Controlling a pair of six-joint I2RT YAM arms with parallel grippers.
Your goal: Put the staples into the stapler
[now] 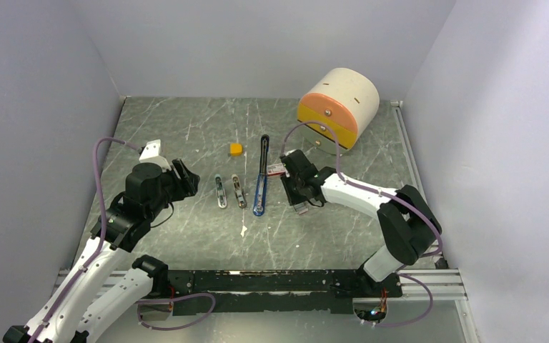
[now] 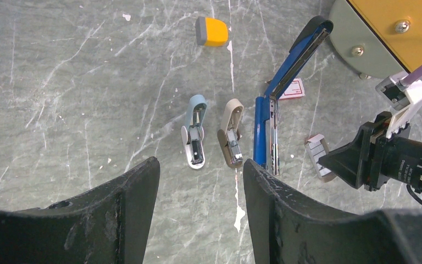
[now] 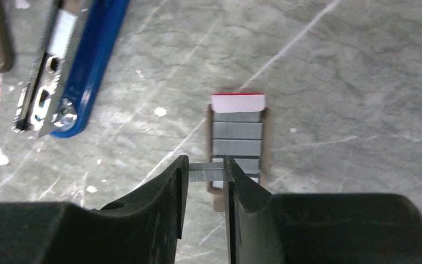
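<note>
The blue stapler (image 1: pixel 261 182) lies open on the table, its silver magazine showing in the right wrist view (image 3: pixel 44 82) and the left wrist view (image 2: pixel 267 129). An open tray of silver-grey staples (image 3: pixel 236 132) lies right of it, also in the left wrist view (image 2: pixel 317 154). My right gripper (image 3: pixel 206 168) is shut on one staple strip (image 3: pixel 206 171), held level just above the tray's near left edge. In the top view the right gripper (image 1: pixel 300 199) is right of the stapler. My left gripper (image 2: pixel 200 168) is open and empty, above the table near two small staplers.
A light blue small stapler (image 2: pixel 194 132) and a beige one (image 2: pixel 231 135) lie left of the blue stapler. An orange-yellow block (image 1: pixel 236 149) lies behind them. A red-and-white box (image 1: pixel 277 170) lies by the stapler's far end. A cream-and-orange cylinder (image 1: pixel 337 106) stands back right.
</note>
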